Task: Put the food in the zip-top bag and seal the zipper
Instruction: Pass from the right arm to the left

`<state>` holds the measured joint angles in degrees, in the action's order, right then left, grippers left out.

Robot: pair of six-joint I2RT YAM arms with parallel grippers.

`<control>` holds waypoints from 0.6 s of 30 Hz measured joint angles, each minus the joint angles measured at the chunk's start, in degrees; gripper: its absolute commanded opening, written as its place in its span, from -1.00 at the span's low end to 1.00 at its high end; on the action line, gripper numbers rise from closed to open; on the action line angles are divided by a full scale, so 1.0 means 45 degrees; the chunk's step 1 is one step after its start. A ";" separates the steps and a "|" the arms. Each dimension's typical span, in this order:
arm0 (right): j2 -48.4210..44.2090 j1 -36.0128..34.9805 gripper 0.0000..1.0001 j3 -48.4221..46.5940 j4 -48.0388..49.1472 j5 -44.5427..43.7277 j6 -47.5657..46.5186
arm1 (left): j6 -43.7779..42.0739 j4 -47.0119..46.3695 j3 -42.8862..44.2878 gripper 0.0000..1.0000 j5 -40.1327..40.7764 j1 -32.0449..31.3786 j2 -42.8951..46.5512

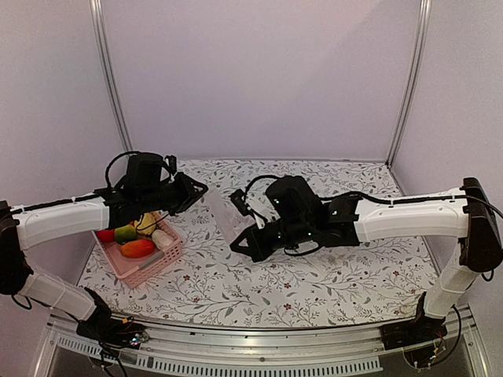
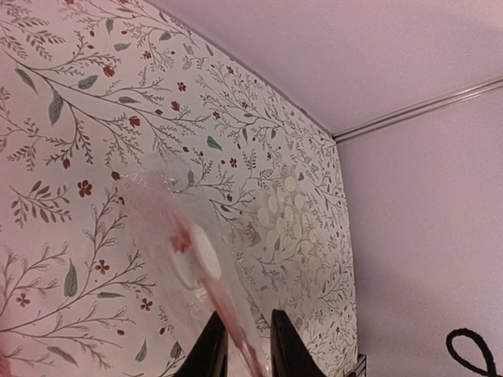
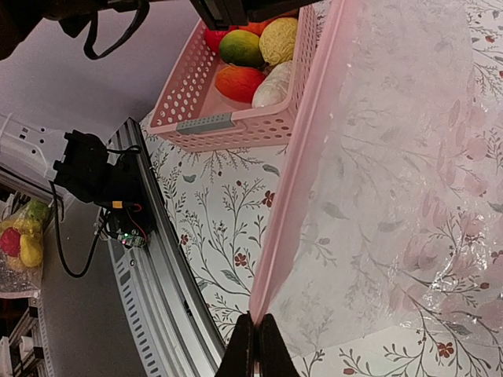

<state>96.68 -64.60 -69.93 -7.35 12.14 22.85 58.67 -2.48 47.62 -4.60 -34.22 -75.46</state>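
Top external: looking down from behind both arms, taking in the whole table (image 1: 314,290).
Left wrist: viewing the zip-top bag (image 2: 236,236) closely.
Right wrist: sharing that bag, facing the basket (image 3: 236,118).

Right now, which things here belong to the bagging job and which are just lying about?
Part of the job:
- zip-top bag, pinched by the right end effector
- its pink zipper strip
- toy food
- left end effector
- right end effector

Just there:
- pink basket holding the food
- floral table cover
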 measured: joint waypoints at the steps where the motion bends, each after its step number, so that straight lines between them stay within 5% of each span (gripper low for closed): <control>1: 0.0034 -0.0005 -0.99 0.0000 -0.0010 -0.0010 -0.0005 | -0.0034 0.0039 0.0005 -0.74 0.0019 0.0000 0.0000; 10: 0.0058 -0.0010 -0.80 0.0000 -0.0083 -0.0311 -0.0044 | -0.0126 0.0248 0.0151 -1.00 0.0078 0.0000 -0.0005; 18: 0.0024 -0.0053 -0.13 0.0000 -0.0287 -0.0933 -0.0131 | -0.0758 0.0714 0.0534 -1.00 -0.0223 0.0000 -0.0005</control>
<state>96.79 -64.84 -69.93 -8.64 7.94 22.26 55.27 0.73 50.02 -5.61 -34.22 -75.48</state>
